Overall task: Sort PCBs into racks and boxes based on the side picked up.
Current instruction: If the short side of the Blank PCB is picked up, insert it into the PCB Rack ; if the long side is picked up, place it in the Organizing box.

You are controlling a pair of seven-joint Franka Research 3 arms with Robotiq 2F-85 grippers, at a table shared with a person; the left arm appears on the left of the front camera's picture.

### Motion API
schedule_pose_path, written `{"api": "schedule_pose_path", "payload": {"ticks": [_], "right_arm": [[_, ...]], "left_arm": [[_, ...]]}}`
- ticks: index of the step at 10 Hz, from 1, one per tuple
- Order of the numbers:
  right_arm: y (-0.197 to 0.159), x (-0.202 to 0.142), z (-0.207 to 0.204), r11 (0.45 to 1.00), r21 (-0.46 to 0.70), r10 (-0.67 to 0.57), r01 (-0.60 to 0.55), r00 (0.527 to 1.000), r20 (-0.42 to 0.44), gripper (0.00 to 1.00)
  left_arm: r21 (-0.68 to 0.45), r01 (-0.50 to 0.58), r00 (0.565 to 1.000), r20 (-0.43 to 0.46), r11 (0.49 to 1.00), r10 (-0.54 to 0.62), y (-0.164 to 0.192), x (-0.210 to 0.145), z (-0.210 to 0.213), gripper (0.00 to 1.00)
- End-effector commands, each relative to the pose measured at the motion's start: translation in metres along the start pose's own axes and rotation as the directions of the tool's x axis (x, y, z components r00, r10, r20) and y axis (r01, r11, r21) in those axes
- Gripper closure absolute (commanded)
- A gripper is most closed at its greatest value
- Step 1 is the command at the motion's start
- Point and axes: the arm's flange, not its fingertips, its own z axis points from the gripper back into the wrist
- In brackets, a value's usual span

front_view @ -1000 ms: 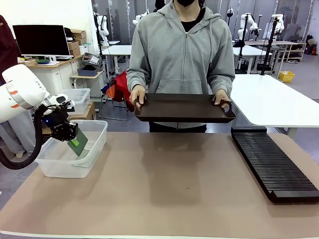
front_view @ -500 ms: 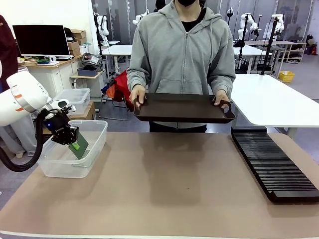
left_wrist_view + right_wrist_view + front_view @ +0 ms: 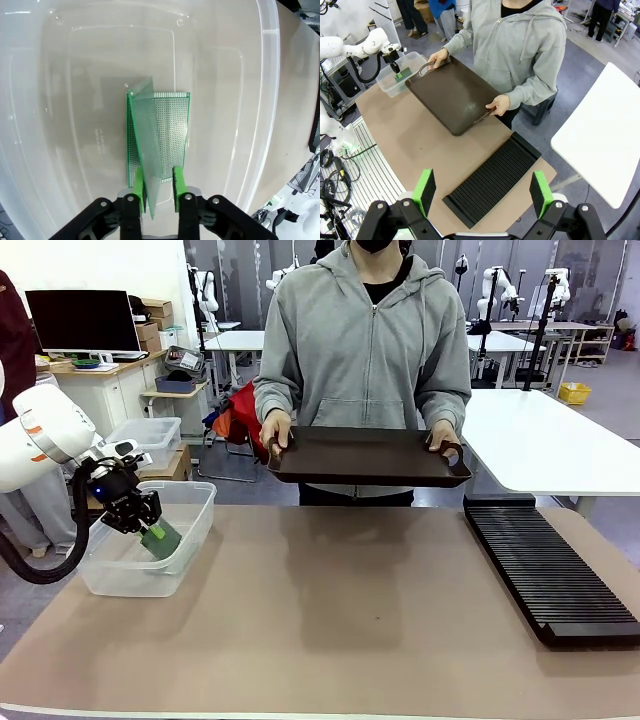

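My left gripper (image 3: 141, 519) reaches down into the box (image 3: 192, 536), a clear plastic tub at the table's left end. In the left wrist view its green fingers (image 3: 178, 186) stand apart around a tilted green PCB (image 3: 146, 131), which leans on its edge, loose between them. A second PCB (image 3: 173, 131) lies flat on the bottom of the box (image 3: 268, 100) underneath. From the front a green PCB (image 3: 160, 536) shows just below the fingers. My right gripper (image 3: 482, 176) hangs open high above the table, holding nothing. The black slotted rack (image 3: 551, 572) lies at the right end.
A person in a grey hoodie stands at the far side, holding a dark brown handled tray (image 3: 368, 457) level above the table's far edge. From above, the tray (image 3: 451, 95) and rack (image 3: 493, 179) show over the brown table top (image 3: 340, 620).
My left gripper sank a little deeper into the box with the PCB, and its fingers went from shut to parted around the board. The person and tray stayed put.
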Motion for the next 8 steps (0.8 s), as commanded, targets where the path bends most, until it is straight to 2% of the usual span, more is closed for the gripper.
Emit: {"api": "schedule_pose_path", "payload": {"ticks": [1,2,3,4,5,7,8], "right_arm": [[0.003,-0.002,-0.001,1.000,0.020,0.004,-0.005,1.000,0.007,0.00],[0.003,-0.002,-0.001,1.000,0.020,0.004,-0.005,1.000,0.007,0.00],[0.003,-0.002,-0.001,1.000,0.020,0.004,-0.005,1.000,0.007,0.00],[0.003,-0.002,-0.001,1.000,0.020,0.004,-0.005,1.000,0.007,0.00],[0.003,-0.002,-0.001,1.000,0.020,0.004,-0.005,1.000,0.007,0.00],[0.003,-0.002,-0.001,1.000,0.020,0.004,-0.005,1.000,0.007,0.00],[0.003,-0.002,-0.001,1.000,0.020,0.004,-0.005,1.000,0.007,0.00]], "left_arm": [[0.013,-0.019,0.999,0.041,1.000,0.019,0.004,0.004,0.009,0.38],[0.026,-0.023,0.998,0.064,0.999,0.022,0.004,0.004,0.016,0.53],[0.037,-0.022,0.996,0.085,0.999,0.019,0.003,0.004,0.023,0.18],[0.049,-0.035,0.994,0.109,0.998,0.029,0.002,0.002,0.028,0.34],[0.085,-0.068,0.987,0.152,0.994,0.055,0.001,0.001,0.030,0.04],[0.122,-0.086,0.982,0.175,0.989,0.063,-0.001,0.001,0.033,0.04],[0.135,-0.056,0.985,0.171,0.989,0.032,-0.007,-0.002,0.034,0.04]]}}
